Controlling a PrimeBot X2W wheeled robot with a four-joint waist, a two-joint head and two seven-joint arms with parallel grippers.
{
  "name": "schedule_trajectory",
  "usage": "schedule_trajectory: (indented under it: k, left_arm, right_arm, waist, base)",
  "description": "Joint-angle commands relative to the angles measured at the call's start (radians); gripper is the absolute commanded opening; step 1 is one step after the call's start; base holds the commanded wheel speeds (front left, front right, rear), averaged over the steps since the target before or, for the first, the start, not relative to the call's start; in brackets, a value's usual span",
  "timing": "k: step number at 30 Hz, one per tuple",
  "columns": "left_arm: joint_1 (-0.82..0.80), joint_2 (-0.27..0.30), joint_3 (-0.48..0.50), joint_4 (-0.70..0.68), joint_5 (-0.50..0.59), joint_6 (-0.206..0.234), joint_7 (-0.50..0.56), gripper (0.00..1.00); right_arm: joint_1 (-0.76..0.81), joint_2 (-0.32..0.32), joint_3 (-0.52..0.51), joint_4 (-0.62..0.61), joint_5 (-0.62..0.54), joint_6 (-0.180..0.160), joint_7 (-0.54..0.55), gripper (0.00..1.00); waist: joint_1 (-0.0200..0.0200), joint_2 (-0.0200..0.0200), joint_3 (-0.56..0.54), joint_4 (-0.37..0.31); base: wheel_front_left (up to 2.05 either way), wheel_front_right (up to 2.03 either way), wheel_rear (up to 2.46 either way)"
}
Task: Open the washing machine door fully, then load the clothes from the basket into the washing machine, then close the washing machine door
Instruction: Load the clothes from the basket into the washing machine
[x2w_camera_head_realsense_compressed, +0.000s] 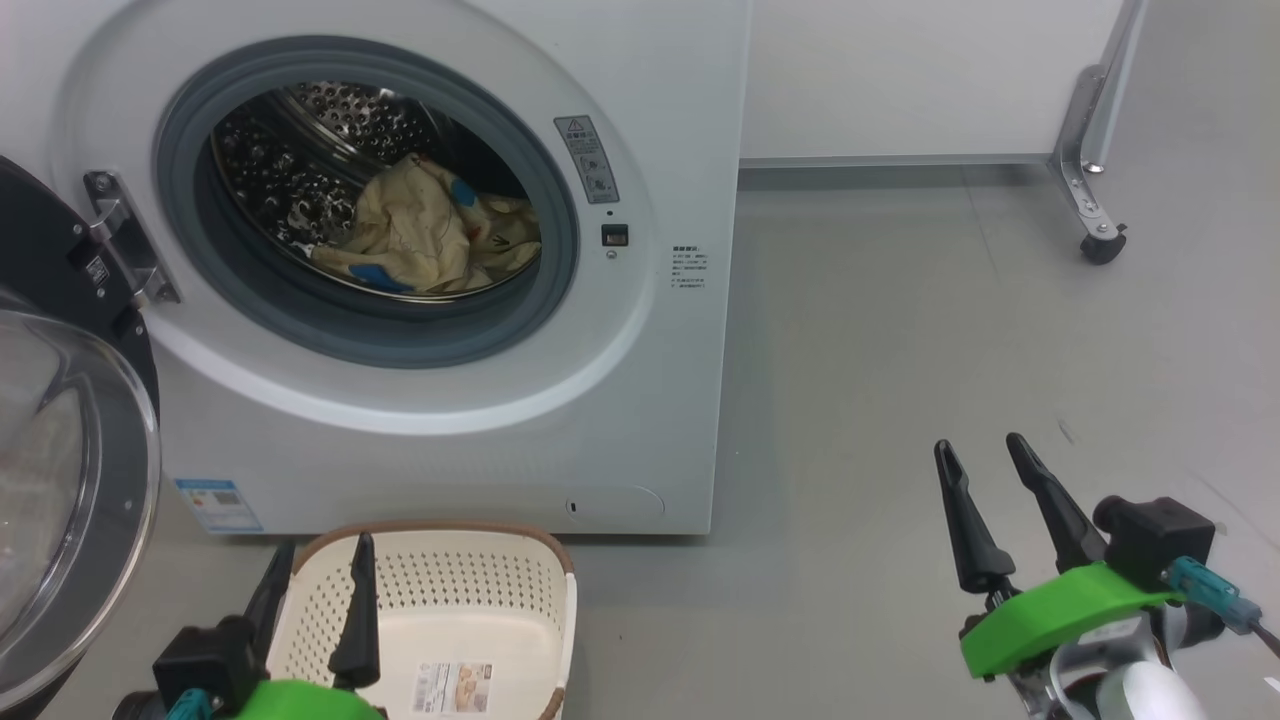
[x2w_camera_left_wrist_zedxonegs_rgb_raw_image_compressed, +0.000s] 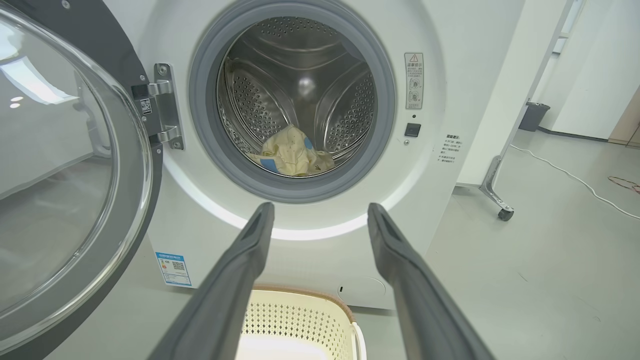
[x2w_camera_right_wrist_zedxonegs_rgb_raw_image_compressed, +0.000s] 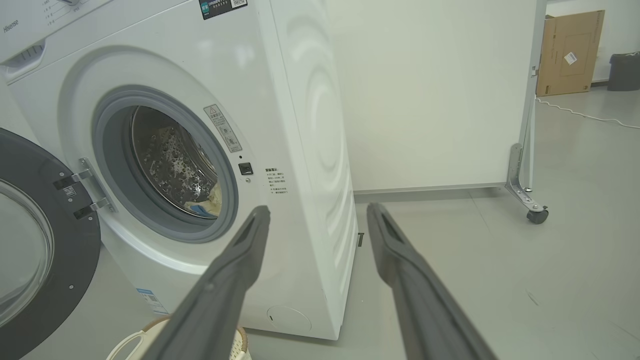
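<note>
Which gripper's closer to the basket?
Left. The left gripper hangs over the left side of the basket; the right gripper is well off to its right, over the floor.

head: high, looking down at washing machine (x2w_camera_head_realsense_compressed: 650, 400) | wrists: low, near, facing it | shared: drum (x2w_camera_left_wrist_zedxonegs_rgb_raw_image_compressed: 280, 65)

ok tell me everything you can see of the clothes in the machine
The clothes are a small crumpled bundle of soft, pale cream-yellow fabric with thin line-drawn prints and bright blue patches, likely cuffs. They lie loosely heaped at the bottom of the perforated steel drum inside the washing machine, close behind the grey door seal. Nothing but the drum touches them.
</note>
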Motion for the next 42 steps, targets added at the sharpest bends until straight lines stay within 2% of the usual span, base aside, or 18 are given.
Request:
schedule_trajectory:
  k: [1, 22, 42]
  left_arm:
    - [-0.039, 0.01, 0.05, -0.023, 0.011, -0.002, -0.014, 1.0]
    - [-0.03, -0.027, 0.086, -0.004, 0.038, -0.025, -0.014, 1.0]
    - [-0.04, -0.04, 0.09, 0.015, 0.036, -0.037, -0.014, 1.0]
  right_arm:
    - [-0.036, -0.002, 0.014, -0.028, -0.001, 0.01, -0.014, 1.0]
    - [-0.042, 0.0, 0.007, -0.021, -0.035, 0.01, -0.006, 1.0]
    - [-0.051, 0.004, 0.002, -0.024, -0.049, 0.01, -0.001, 1.0]
  waist:
    - [0.0001, 0.0, 0.0, 0.0]
    - [0.0001, 0.0, 0.002, -0.006]
    - [0.0001, 0.0, 0.01, -0.006]
  base:
    - [0.0, 0.0, 0.0]
    - [0.0, 0.0, 0.0]
    - [-0.1, 0.1, 0.0]
